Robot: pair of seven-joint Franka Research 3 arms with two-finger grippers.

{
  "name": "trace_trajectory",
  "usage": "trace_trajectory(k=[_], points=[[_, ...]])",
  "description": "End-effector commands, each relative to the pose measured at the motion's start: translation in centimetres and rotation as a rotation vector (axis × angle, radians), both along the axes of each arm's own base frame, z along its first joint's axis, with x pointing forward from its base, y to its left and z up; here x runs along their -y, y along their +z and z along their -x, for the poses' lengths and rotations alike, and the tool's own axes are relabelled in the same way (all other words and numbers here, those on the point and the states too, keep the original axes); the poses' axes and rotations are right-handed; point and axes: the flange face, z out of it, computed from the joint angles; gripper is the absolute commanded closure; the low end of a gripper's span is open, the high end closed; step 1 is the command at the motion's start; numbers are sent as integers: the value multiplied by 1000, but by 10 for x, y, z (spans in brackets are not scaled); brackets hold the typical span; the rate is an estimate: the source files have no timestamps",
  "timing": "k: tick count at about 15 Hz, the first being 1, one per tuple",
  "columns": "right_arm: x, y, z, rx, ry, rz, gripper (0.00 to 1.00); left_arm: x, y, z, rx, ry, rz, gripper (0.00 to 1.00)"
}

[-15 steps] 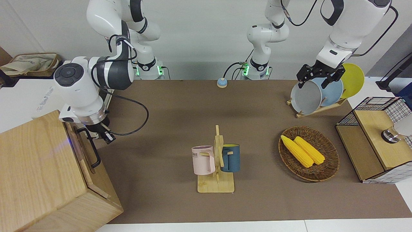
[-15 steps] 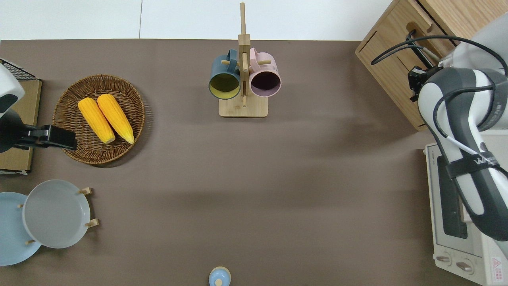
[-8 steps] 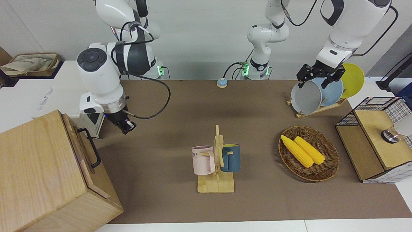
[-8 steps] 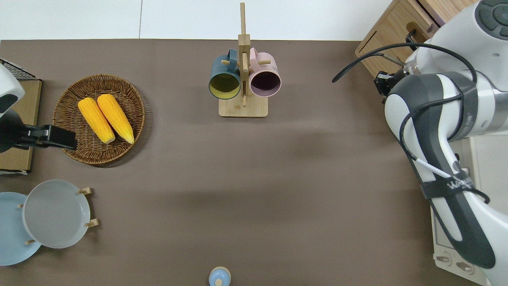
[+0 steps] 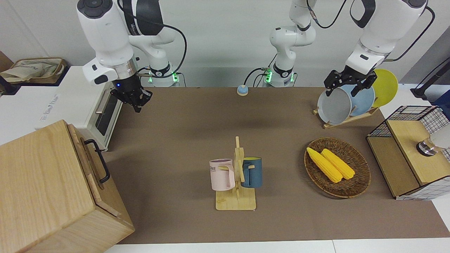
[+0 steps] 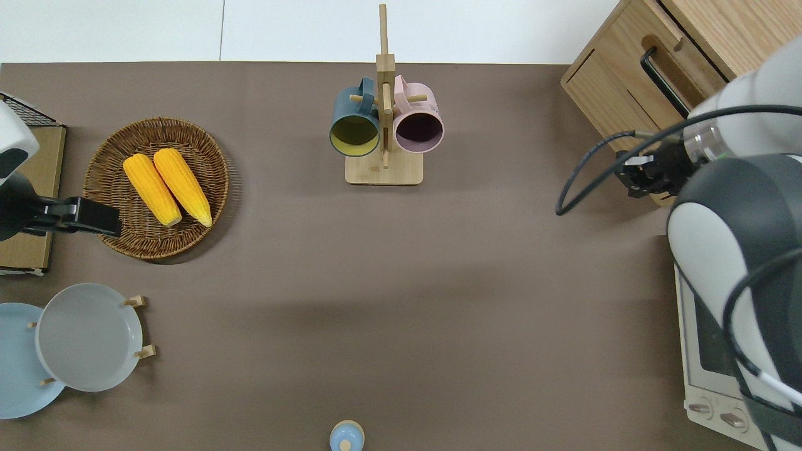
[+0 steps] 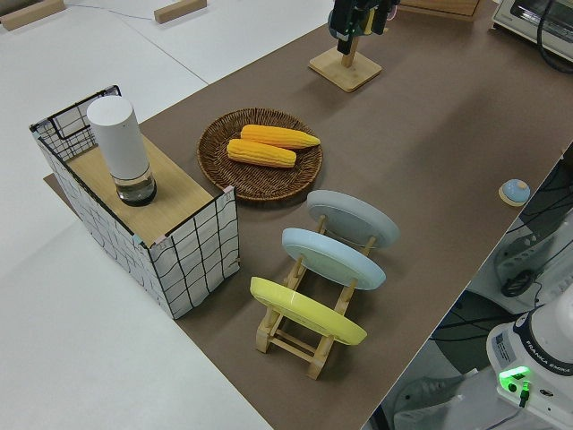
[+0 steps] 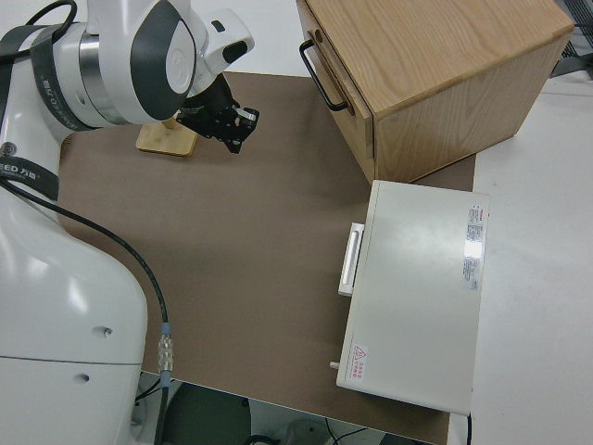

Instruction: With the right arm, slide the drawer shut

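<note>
Cabinet (image 5: 52,189) at the right arm's end, toaster oven (image 5: 102,116) beside it (nearer the robots), mug rack (image 5: 236,182) mid-table

The table (image 5: 182,133) is covered in plain brown. The cabinet (image 5: 42,182) and its drawer (image 5: 92,168) are pale grained wood, the handle (image 5: 100,165) black. The oven (image 8: 417,297) is white. Mugs: pink (image 5: 222,174) and dark blue (image 5: 252,172). Corn (image 5: 330,164) is yellow in a brown woven basket (image 5: 358,182). Plates: grey (image 5: 334,106), light blue (image 5: 364,98), yellow (image 5: 386,86).

Both arms were glossy white with dark grey joint bands; the right arm (image 5: 105,31) had a silver wrist ring, blue light, looping black cable.
</note>
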Motion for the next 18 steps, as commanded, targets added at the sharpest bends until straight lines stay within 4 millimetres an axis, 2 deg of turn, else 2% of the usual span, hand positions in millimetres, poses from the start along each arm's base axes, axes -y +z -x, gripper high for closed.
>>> trace_trajectory(k=[1,3,5,7,8,9,14,18], points=[[20,1,22,-9,121,-24,994,2,5,3,-4,5,-19,7],[23,5,22,1,163,-24,911,2,5,3,-4,5,-19,7],[22,9,17,15,165,-26,765,2,6,3,-3,5,-19,7],[23,10,11,25,168,-29,339,2,6,3,-3,5,-19,7],[23,13,9,33,179,-28,153,2,6,3,-3,5,-19,7],[23,10,3,30,185,-30,16,2,5,3,-4,5,-19,7],[19,18,-10,56,166,-31,15,2,5,3,-4,5,-19,7],[26,9,-17,46,152,-29,15,2,5,3,-4,5,-19,7]])
